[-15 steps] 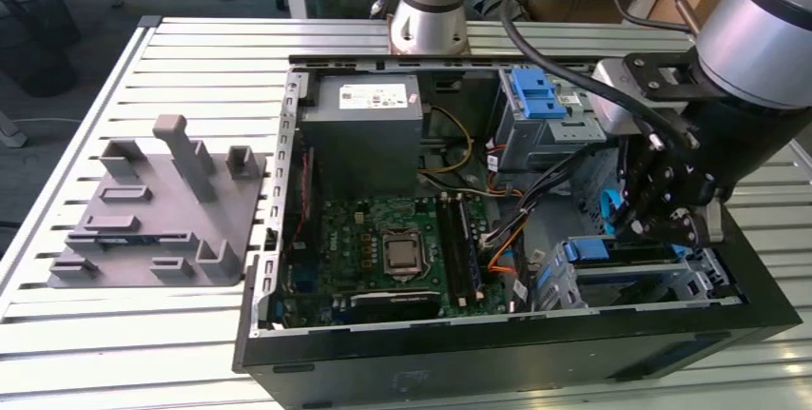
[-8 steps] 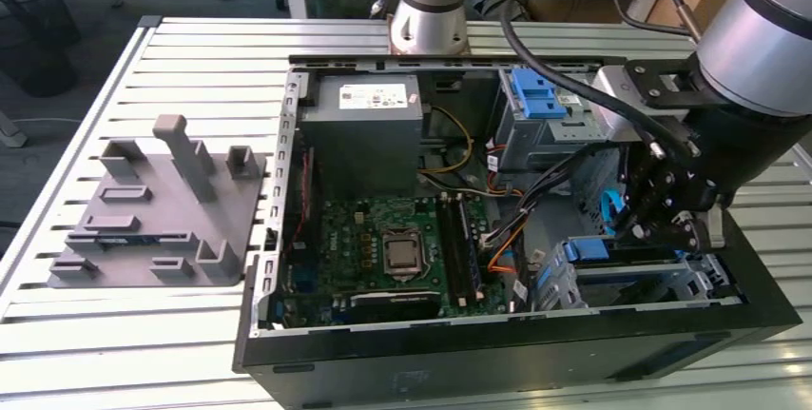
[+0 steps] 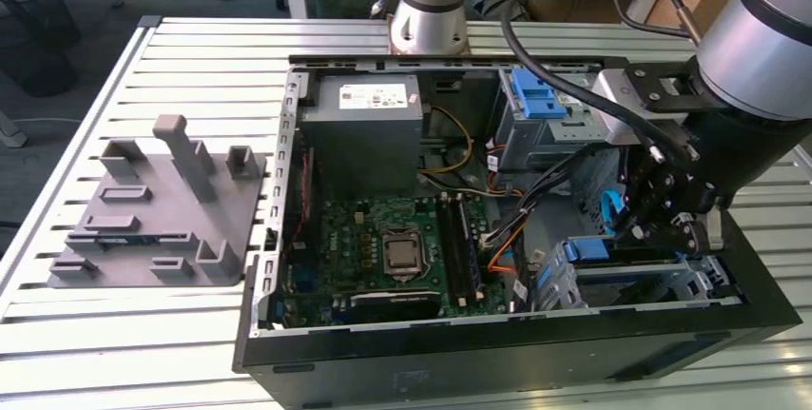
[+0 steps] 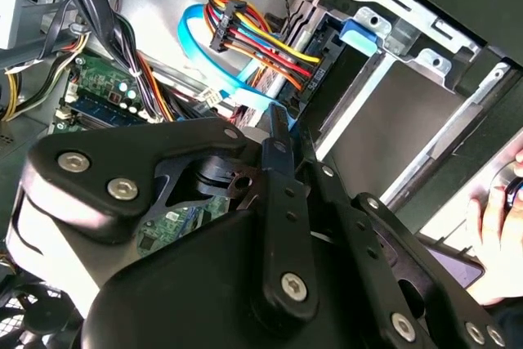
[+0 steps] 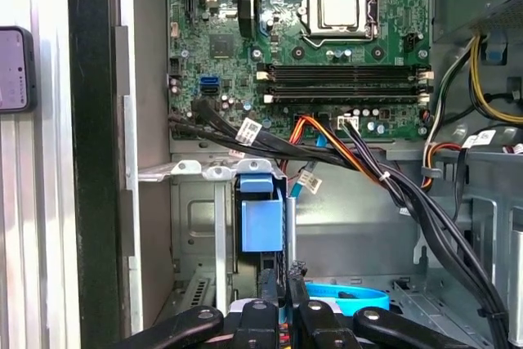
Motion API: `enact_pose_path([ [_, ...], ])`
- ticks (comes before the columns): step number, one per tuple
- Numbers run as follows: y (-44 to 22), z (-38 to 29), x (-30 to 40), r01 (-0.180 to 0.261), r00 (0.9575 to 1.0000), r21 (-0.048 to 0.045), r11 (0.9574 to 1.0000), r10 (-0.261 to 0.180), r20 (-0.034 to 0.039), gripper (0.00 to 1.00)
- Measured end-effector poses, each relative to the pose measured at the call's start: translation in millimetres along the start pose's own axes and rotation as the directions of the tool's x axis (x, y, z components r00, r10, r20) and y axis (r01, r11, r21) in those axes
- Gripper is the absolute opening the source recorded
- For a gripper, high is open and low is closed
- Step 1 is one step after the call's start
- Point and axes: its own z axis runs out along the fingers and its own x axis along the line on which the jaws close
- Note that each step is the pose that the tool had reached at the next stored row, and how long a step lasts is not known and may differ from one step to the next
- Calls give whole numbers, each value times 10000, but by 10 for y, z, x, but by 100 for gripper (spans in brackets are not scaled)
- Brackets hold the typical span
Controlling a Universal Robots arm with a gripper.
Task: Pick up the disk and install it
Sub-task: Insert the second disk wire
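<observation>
Hovering inside the computer case (image 3: pixel 508 353), claw (image 5: pixel 286 284) nearly closed above the disk (image 5: pixel 261 222)

No text legible anywhere. White sticker (image 3: pixel 373 97) on grey power supply box (image 3: pixel 365 129) carried print, too small to read. White tags (image 5: pixel 248 130) on black cable bundle (image 5: pixel 310 151) in first wrist view showed marks, unreadable. Motherboard (image 5: pixel 302 30) markings likewise indistinct.
</observation>
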Motion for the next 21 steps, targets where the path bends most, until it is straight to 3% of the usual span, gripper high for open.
enact_pose_path([
  [13,-6,24,3,-1,10000,-2,10000,1,24,17],
  [21,-25,2,6,-17,10000,-73,10000,17,22,17],
])
